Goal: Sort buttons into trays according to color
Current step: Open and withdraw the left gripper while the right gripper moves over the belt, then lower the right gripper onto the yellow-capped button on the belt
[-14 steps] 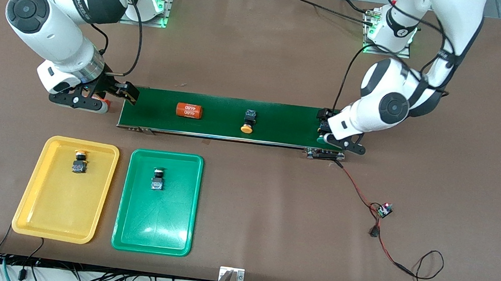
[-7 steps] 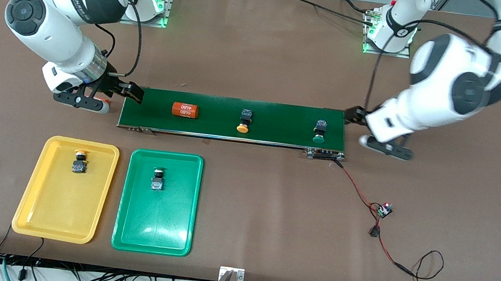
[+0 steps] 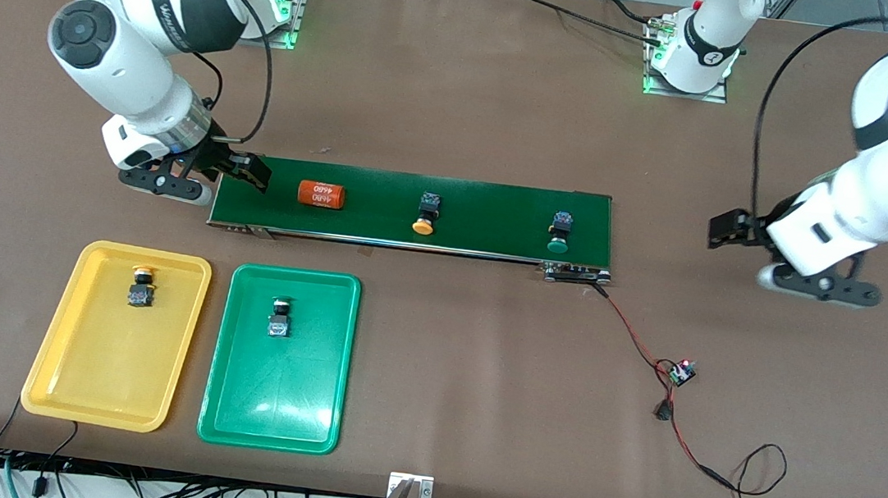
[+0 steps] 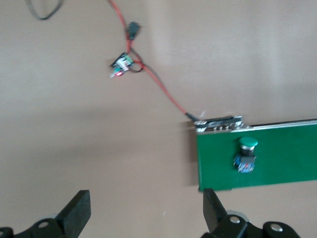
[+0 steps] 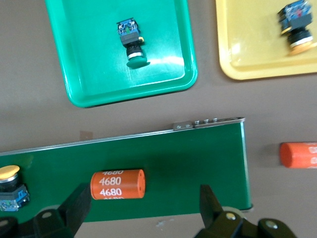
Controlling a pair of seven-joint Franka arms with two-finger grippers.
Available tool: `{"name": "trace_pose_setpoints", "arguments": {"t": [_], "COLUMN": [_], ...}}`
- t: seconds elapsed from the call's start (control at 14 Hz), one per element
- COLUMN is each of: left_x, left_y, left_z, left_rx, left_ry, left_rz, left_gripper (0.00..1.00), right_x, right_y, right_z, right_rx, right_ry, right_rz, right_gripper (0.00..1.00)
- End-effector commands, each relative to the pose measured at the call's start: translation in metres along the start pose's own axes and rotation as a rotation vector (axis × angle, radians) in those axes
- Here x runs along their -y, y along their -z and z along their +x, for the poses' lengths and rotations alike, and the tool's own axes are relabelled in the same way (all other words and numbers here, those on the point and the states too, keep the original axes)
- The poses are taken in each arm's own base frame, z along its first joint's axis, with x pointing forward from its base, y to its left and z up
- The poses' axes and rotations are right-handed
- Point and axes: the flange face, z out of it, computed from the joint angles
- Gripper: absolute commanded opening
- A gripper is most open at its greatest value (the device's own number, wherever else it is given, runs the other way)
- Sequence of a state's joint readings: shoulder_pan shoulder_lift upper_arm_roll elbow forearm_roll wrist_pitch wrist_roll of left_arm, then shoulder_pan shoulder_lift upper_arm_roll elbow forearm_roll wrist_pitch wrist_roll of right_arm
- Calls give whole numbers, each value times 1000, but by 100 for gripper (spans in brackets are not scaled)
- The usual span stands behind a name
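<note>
Front view: left gripper (image 3: 790,256) wide open, empty, over bare table off the long dark-green belt's (image 3: 491,196) end; right gripper (image 3: 200,174) spread empty over the belt's other end, near an orange cylinder with white print (image 3: 321,194).

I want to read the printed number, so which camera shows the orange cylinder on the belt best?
The right wrist view: the orange cylinder fills more of the picture and its white print is legible. The front view shows it small on the belt; the left wrist view misses it.

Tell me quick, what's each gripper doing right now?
Left gripper: open, holding nothing, over bare table past the belt.
Right gripper: open, holding nothing, over the belt's end.
</note>
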State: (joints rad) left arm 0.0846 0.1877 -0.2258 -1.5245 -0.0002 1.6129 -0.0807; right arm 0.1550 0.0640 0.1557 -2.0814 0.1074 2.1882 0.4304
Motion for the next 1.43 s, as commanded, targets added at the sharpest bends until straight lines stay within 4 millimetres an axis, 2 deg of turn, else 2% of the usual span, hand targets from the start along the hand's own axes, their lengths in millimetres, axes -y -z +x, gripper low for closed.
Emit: {"name": "trace_pose_setpoints", "arguments": {"t": [0.0,0.14,0.43,0.5,0.72,0.86,1.08,1.36], "left_x": [28,38,69,71,57,63,61,58], "left_y": [32,49,85,86,96,96,90,98], "left_z": [-4,-13,-45,-46,-47,-46,-40,-38], "left_rx": [-11,-38,-55,-52,-64,-66,-66,-113], "left_ry": [49,91,198,190,171,155,132,125], "left_rz": [13,13,-23,-21,-4,-4,-11,-8], "left_gripper": [100,100,100,100,100,100,100,100], "right_x": [-3,-6,-10,-6,5,7,30,53], "right_y": [1,6,6,2,-3,-8,-25,-47], "right_z": [-19,-27,-45,-51,-61,-59,-62,-71], "right_rx": [-9,-16,-37,-36,-28,-42,-69,-71], "right_ry": [-31,-30,-24,-30,-55,-57,-72,-82], "right_rz": [29,29,29,48,102,109,135,139], "right_gripper": [97,97,97,97,97,97,97,97]}}
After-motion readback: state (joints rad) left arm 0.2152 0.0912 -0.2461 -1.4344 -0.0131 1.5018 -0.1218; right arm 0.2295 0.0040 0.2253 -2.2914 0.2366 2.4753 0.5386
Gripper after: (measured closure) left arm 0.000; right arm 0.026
